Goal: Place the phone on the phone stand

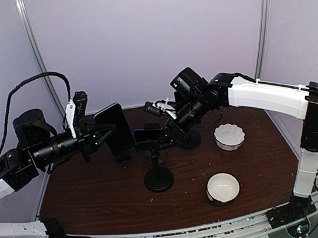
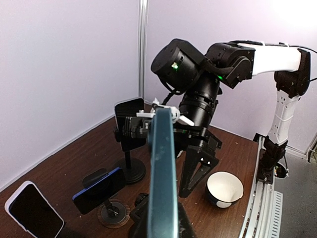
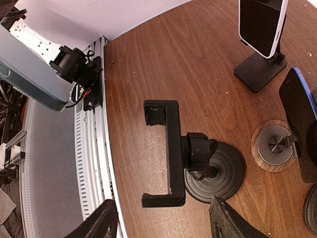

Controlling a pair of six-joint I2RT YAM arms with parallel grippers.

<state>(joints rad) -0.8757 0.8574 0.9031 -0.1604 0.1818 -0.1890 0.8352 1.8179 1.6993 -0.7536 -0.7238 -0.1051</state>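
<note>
The left gripper [image 1: 103, 134] squeezes the flat dark-blue phone [image 1: 120, 130] upright so it can slot in, and the open-fingered right gripper [image 3: 163, 219] hangs just above the black clamp stand [image 3: 171, 153].

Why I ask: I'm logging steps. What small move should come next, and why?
Probably the left gripper should ease the phone rightward toward the stand. It holds the phone upright in the air, apart from the stand, whose clamp is empty. The right gripper hangs open close by the clamp.
</note>
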